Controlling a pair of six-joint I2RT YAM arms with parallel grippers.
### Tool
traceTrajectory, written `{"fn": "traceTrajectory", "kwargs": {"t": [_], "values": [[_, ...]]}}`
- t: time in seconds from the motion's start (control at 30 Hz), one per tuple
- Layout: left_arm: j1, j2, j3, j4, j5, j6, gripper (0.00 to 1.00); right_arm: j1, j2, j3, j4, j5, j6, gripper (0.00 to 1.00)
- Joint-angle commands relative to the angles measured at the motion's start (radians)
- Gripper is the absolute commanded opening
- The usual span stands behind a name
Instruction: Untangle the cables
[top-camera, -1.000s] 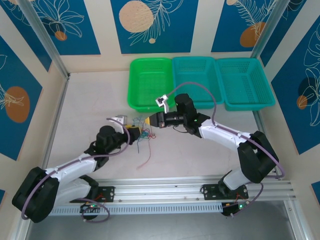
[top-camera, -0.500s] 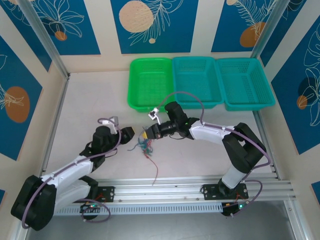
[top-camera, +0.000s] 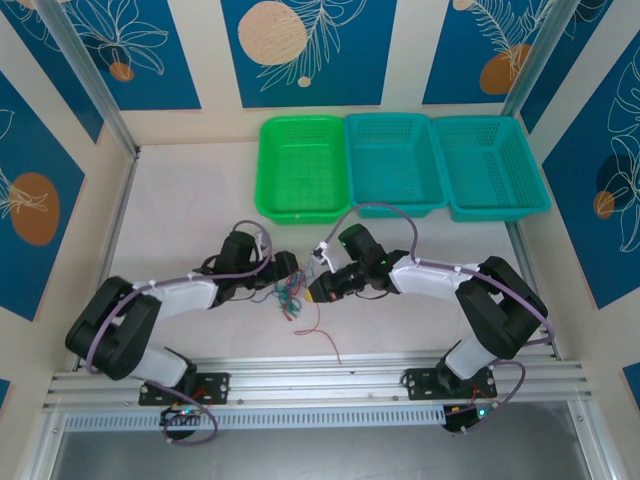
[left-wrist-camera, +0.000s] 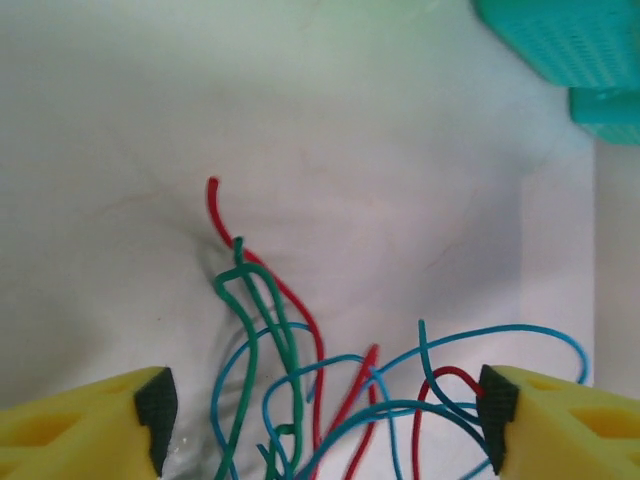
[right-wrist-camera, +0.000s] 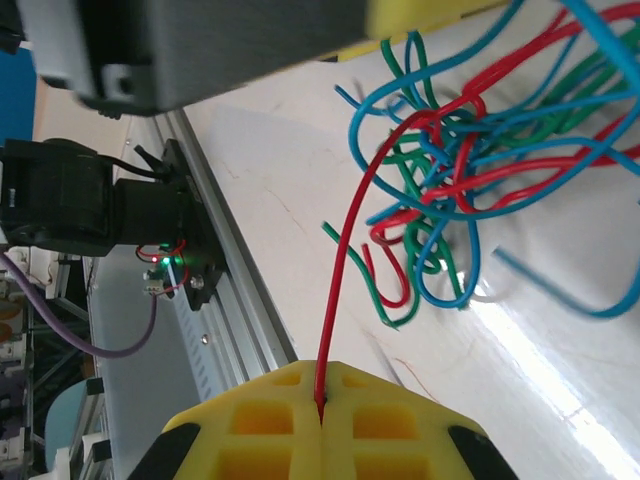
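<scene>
Cables (top-camera: 288, 296), red, blue and green, lay in a loose tangle on the white worktop (top-camera: 190, 200) towards its near edge, between the two hands. Right hand (top-camera: 318, 294) had its yellow fingers pressed together on a red cable (right-wrist-camera: 345, 270) running out of the knot; the left hand (top-camera: 287, 270) sat just beside the tangle, fingers spread wide apart with loops lying between them. Green basket (top-camera: 300, 165) stood well apart at the back.
</scene>
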Motion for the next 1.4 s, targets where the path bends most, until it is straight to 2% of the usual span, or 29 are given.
{"fn": "traceTrajectory", "kwargs": {"t": [0.0,0.07,0.17,0.23,0.37,0.5,0.77,0.87,0.97,1.1,1.2,1.27,1.3,1.37], "values": [[-0.027,0.053,0.030,-0.039,0.004,0.020,0.64,-0.009,-0.023,-0.015,-0.037,0.019,-0.025,0.00],[-0.032,0.078,0.022,-0.011,0.010,0.009,0.46,-0.014,-0.024,-0.019,-0.044,0.042,-0.020,0.00],[-0.033,0.080,0.005,-0.014,-0.025,-0.007,0.15,-0.033,-0.033,-0.031,-0.040,0.082,0.005,0.00],[-0.032,0.061,-0.010,-0.025,-0.065,-0.006,0.00,-0.050,-0.046,-0.046,-0.032,0.106,0.025,0.00],[-0.030,-0.003,-0.020,-0.129,-0.196,0.037,0.00,-0.113,-0.112,-0.103,0.006,0.126,0.086,0.00],[-0.009,-0.063,-0.027,-0.275,-0.354,0.062,0.00,-0.227,-0.219,-0.190,0.032,0.154,0.163,0.00],[0.070,-0.222,-0.079,-0.437,-0.512,0.056,0.00,-0.505,-0.340,-0.268,-0.079,0.170,0.228,0.00],[0.104,-0.294,-0.083,-0.509,-0.565,0.067,0.00,-0.628,-0.360,-0.295,-0.065,0.114,0.268,0.00],[0.137,-0.348,-0.087,-0.556,-0.586,0.086,0.00,-0.699,-0.361,-0.295,-0.081,0.078,0.273,0.00],[0.152,-0.367,-0.100,-0.559,-0.582,0.087,0.00,-0.736,-0.368,-0.293,-0.103,0.082,0.274,0.00],[0.152,-0.363,-0.127,-0.472,-0.511,0.111,0.00,-0.701,-0.389,-0.277,-0.088,0.020,0.272,0.00],[0.150,-0.364,-0.147,-0.368,-0.428,0.137,0.01,-0.629,-0.420,-0.232,-0.106,-0.011,0.254,0.00],[0.150,-0.367,-0.151,-0.331,-0.397,0.144,0.10,-0.599,-0.441,-0.206,-0.129,0.001,0.249,0.00],[0.151,-0.394,-0.149,-0.290,-0.359,0.153,0.41,-0.540,-0.496,-0.148,-0.169,0.040,0.255,0.00]]}}
